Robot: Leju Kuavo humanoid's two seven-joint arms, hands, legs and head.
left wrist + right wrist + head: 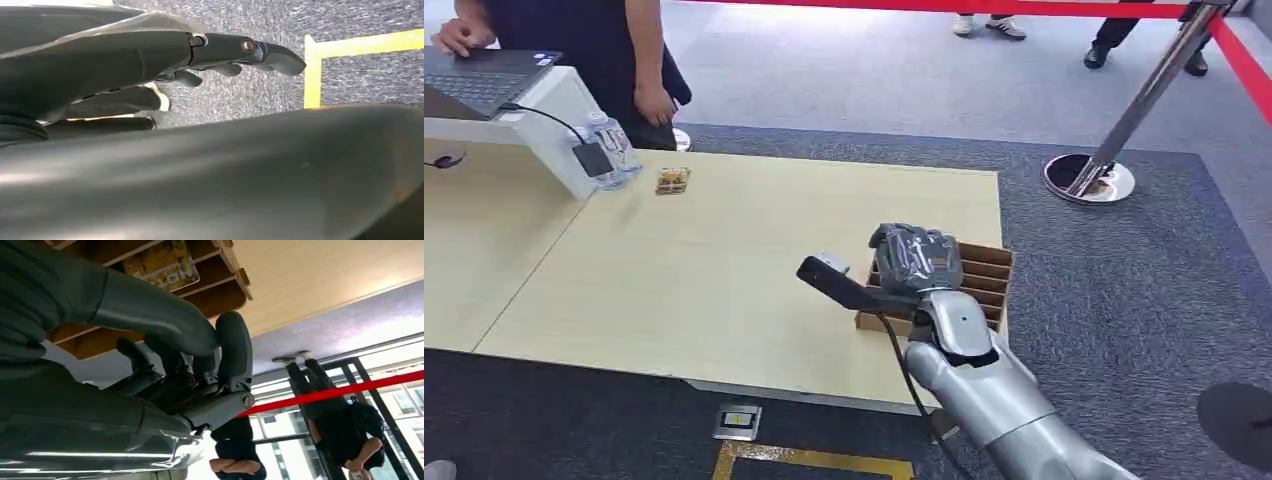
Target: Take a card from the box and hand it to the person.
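Over the near right corner of the pale wooden bench (724, 260), the robot's right hand (914, 258) hangs above the slotted brown cardboard box (984, 275), a placing that fits a reach down into one of the slots for a card. From the head view the hand reads as a rounded grey back with the fingers bent under; whether anything sits between them cannot be told there. The right wrist view fills that gap: the thick grey thumb and darker fingers (232, 347) are curled in beside the box's wooden-looking dividers, and no card lies in them, so the hand looks closed on nothing. That same view shows what the head view hides behind the hand, a yellow printed card (162, 262) standing in a slot, apart from the fingers. The card has not yet been lifted, by my judgement.

At the bench's far left corner a person in dark clothes (604, 50) stands by an open laptop (484, 75), well apart from the box; the handover would have to cross the whole bench. A small brown packet (672, 180) and a clear water bottle (612, 148) lie near that person.

Down by the robot's side, the left hand (150, 55) hangs over grey carpet with a yellow floor line (320, 55), its dark fingers stretched out and holding nothing.
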